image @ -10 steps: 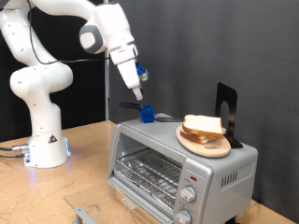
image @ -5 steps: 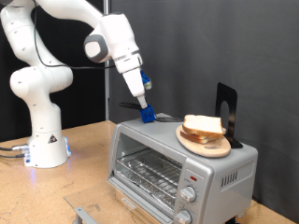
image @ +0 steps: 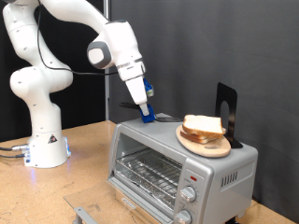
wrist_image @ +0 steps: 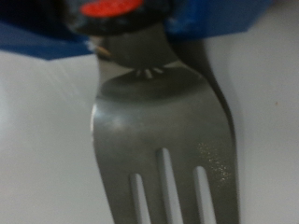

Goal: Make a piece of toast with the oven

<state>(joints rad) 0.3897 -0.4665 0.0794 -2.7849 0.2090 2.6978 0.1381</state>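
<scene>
Claw [image: 147, 116] lowered onto fork [wrist_image: 163, 140], atop oven [image: 177, 163]

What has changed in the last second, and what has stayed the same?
The gripper came down to the fork lying on top of the oven. The toast on its plate did not move, and the oven door stayed open.

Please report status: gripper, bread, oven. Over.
Gripper low on oven top, at a fork. Bread untouched on plate. Oven door open. Nothing in the way.
</scene>
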